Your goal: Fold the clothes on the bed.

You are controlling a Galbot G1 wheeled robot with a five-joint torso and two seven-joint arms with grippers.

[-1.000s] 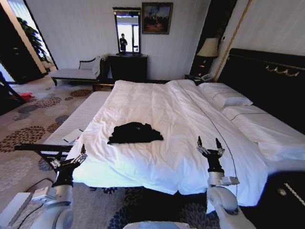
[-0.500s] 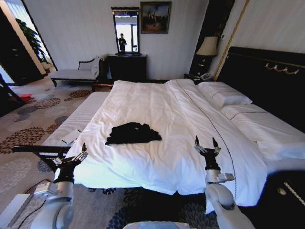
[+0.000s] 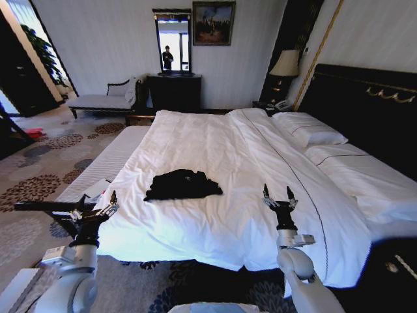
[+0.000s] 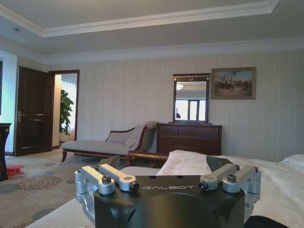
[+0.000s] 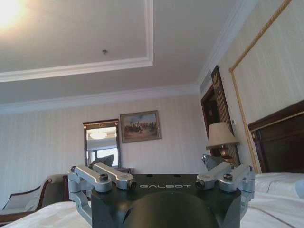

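The clothes (image 3: 182,184), a crumpled black garment, lie on the white duvet of the bed (image 3: 221,143), near its foot end and left of the middle. My left gripper (image 3: 98,203) is held open at the bed's near left corner, a good way short of the clothes and to their left. My right gripper (image 3: 277,193) is open above the duvet, to the right of the clothes and apart from them. Both point forward with nothing between their fingers. The wrist views show the left gripper (image 4: 164,164) and the right gripper (image 5: 159,161) spread wide.
Pillows (image 3: 309,134) and a dark headboard (image 3: 365,111) are at the right. A low white bench (image 3: 107,163) with papers runs along the bed's left side. A dark bar (image 3: 42,206) juts out by my left arm. A chaise (image 3: 104,99) and dresser (image 3: 174,92) stand by the far wall.
The head view has shifted slightly. Both grippers have edged toward the bed, still open. The clothes lie as before.
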